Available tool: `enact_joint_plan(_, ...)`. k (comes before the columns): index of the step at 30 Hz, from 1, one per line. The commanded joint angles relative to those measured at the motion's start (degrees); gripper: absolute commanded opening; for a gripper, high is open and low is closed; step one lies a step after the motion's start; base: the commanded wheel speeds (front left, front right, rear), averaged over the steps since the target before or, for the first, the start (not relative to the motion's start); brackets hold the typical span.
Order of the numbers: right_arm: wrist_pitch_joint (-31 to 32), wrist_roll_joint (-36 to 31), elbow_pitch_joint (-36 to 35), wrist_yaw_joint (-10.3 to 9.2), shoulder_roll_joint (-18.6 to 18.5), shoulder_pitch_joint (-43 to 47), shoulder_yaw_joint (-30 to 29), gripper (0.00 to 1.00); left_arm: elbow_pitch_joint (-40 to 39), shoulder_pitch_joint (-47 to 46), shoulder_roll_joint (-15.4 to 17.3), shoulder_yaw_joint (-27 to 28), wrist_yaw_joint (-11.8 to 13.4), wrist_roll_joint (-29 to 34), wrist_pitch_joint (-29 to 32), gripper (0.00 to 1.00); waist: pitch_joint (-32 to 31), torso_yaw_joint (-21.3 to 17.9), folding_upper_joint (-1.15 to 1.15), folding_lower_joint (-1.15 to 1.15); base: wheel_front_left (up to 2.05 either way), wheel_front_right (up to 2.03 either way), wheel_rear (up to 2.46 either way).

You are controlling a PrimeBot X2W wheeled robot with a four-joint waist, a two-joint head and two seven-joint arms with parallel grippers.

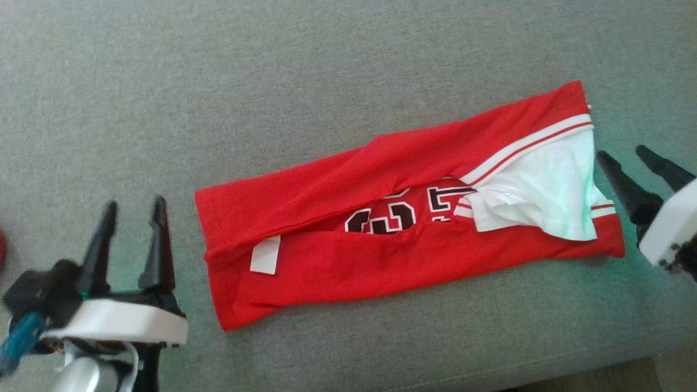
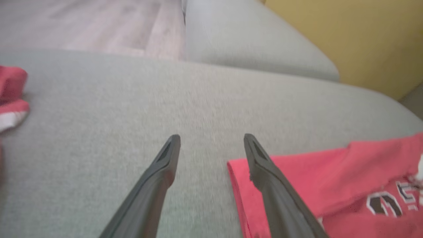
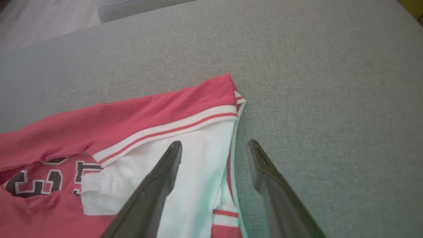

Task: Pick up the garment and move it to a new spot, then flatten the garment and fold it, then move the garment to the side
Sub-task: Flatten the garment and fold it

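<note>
Here's the print [image 1: 381, 220] on the red garment [image 1: 348, 267]: chunky black characters edged in white, peeking out of the gap between 2 folded flaps. One curls like a 3. The blocky one beside it is cut off by the cloth, so no full number reads. There's a white tag [image 1: 265, 255] near the hem, and whatever is on it is too small to read.

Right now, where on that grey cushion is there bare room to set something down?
Widest: the bare cushion beyond the far edge of the red jersey. A narrower strip runs between the jersey and the cushion's near edge. Crowded: both jersey ends, with the left gripper by one, the right gripper by the other, and another red cloth farther left.
</note>
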Motion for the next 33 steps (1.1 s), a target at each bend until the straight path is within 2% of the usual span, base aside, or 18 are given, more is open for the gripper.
enact_joint_plan(1,0.9,-1.7,-0.3,0.44,0.3,-2.4,-0.7,1.00,-1.4,-1.3,-1.0,3.9,0.6,2.0,-6.2,1.00,0.6,0.4,0.00,0.00,0.00,0.00,0.00)
enact_joint_plan(4,2.2,-4.3,3.6,0.44,2.8,-4.1,-0.4,1.00,0.3,-1.8,-3.2,3.8,0.5,5.2,-13.2,1.00,1.2,1.0,0.00,0.00,0.00,0.00,0.00)
enact_joint_plan(8,3.7,-8.2,10.6,0.44,4.5,-5.8,0.7,1.00,4.0,-2.7,-8.1,2.6,-0.9,9.4,-17.4,1.00,1.9,2.5,0.00,0.00,0.00,0.00,0.00)
enact_joint_plan(13,4.4,-9.2,13.7,0.44,4.1,-5.8,0.3,1.00,5.4,-2.4,-11.8,4.1,-3.1,13.5,-17.9,1.00,2.1,3.3,0.00,0.00,0.00,0.00,0.00)
enact_joint_plan(22,5.9,-10.9,17.1,0.44,3.3,-5.5,0.0,1.00,7.5,-0.2,-19.2,9.5,-9.6,20.3,-17.9,1.00,2.0,3.7,0.00,0.00,0.00,0.00,0.00)
enact_joint_plan(29,8.2,-10.3,17.7,0.44,3.0,-4.3,0.8,1.00,8.7,0.7,-22.6,13.4,-13.9,23.5,-17.9,1.00,1.7,3.3,0.00,0.00,0.00,0.00,0.00)
enact_joint_plan(33,9.6,-9.3,18.3,0.44,4.3,-3.6,1.2,1.00,9.1,0.7,-24.1,15.3,-15.8,24.9,-17.9,1.00,1.5,3.2,0.00,0.00,0.00,0.00,0.00)
